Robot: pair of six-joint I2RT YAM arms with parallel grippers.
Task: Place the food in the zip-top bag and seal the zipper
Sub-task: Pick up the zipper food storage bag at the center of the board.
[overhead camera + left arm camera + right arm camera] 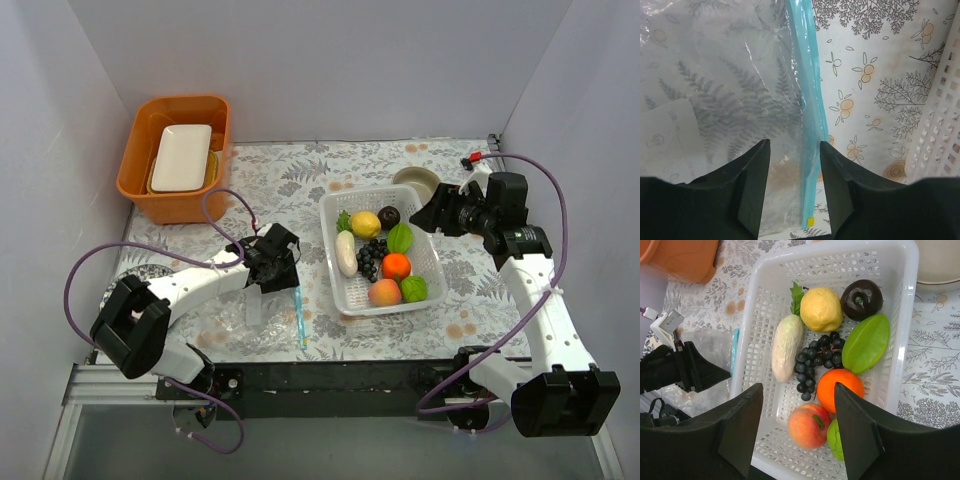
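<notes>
The food lies in a white perforated basket (432, 252): lemon (821, 309), dark plum (861, 299), grapes (815, 360), white oblong (786, 346), orange (840, 389), peach (809, 425) and green pieces (866, 342). The clear zip-top bag (250, 325) lies flat on the table left of the basket, its teal zipper (812, 100) along the side nearest the basket. My left gripper (794, 145) is open, its jaws standing either side of the zipper's end, holding nothing. My right gripper (797, 386) is open and empty above the basket, over its right edge.
An orange bin (180, 155) holding a white tray stands at the back left. A beige bowl (416, 181) sits behind the basket beside my right arm. The basket wall (940, 135) is close on the left gripper's right. Grey walls enclose the table.
</notes>
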